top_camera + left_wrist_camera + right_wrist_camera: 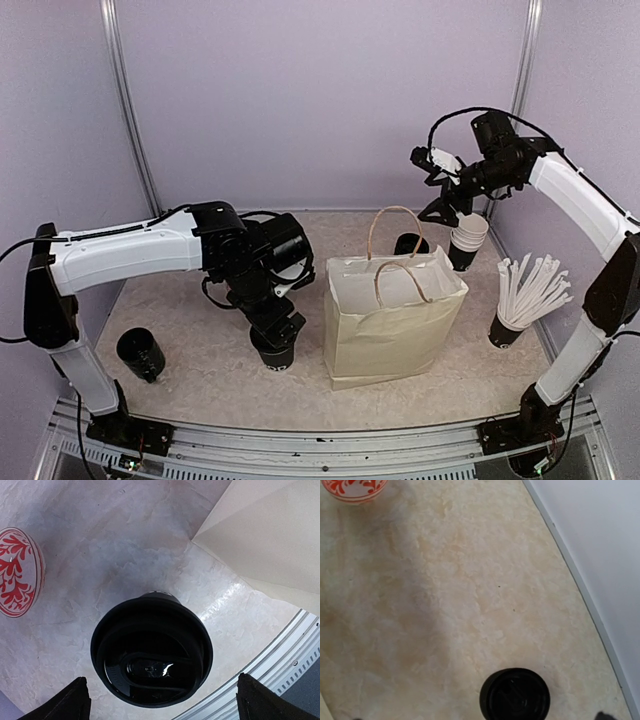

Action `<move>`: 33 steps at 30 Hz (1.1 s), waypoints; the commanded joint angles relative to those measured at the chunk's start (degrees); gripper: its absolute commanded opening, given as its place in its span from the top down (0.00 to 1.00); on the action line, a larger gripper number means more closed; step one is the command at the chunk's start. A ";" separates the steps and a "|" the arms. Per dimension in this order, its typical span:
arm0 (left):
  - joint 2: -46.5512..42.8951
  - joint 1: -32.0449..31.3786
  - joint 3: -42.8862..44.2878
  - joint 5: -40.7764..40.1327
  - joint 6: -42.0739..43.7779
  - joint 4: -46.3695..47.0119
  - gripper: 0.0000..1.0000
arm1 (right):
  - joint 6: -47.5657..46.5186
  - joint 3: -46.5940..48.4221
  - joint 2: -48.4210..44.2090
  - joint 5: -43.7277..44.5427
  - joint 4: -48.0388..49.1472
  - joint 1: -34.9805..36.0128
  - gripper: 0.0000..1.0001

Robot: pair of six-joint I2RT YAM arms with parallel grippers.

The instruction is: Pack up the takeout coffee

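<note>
The takeout coffee is a small black cup with its black lid on, standing on the table left of the paper bag. In the top view the cup sits right under my left gripper. The left wrist view looks straight down on the lid, and the two dark fingertips stand wide on either side without touching it, so this gripper is open. My right gripper hangs high at the back right, open and empty, with one fingertip just showing.
The bag stands open with its handles up. Behind it are a black round lidded thing and a nested stack of cups. A black cup of white sticks stands right. Another black cup stands left. A red-patterned bowl lies nearby.
</note>
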 commanded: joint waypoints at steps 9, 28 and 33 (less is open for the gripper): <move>2.70 1.24 1.86 -0.63 -0.54 -3.53 0.10 | -0.36 -2.15 -2.85 -1.03 0.69 -0.58 0.01; 5.50 3.58 0.43 3.29 2.34 -0.03 0.18 | -0.52 -3.77 -3.48 -0.57 0.56 -0.58 0.01; 5.76 3.54 0.52 3.13 2.39 0.03 0.20 | -0.45 -3.60 -3.46 -0.57 0.47 -0.58 0.01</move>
